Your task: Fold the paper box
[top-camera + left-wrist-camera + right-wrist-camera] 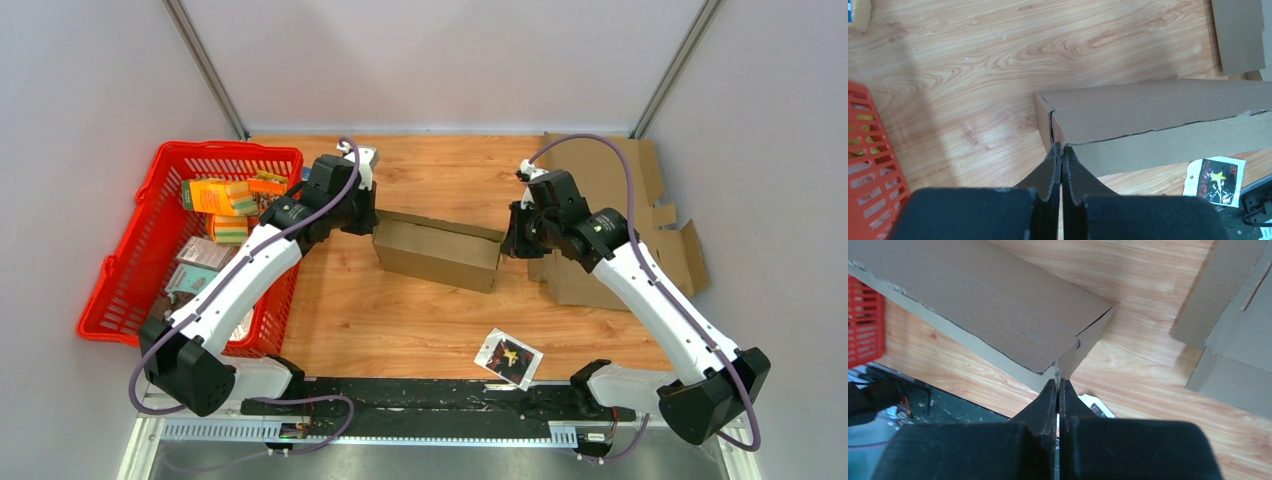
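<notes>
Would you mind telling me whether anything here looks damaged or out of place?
The box has a ragged long edge, as if torn rather than cut, visible in both wrist views. A small printed packet lies loose on the table, apart from the box.

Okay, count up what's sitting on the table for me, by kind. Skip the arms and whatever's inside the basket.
paper box: 1
red basket: 1
flat cardboard pile: 1 (its sheets overlap, so they cannot be counted)
small printed packet: 1
small cream item with a blue label: 1
Total: 5
</notes>
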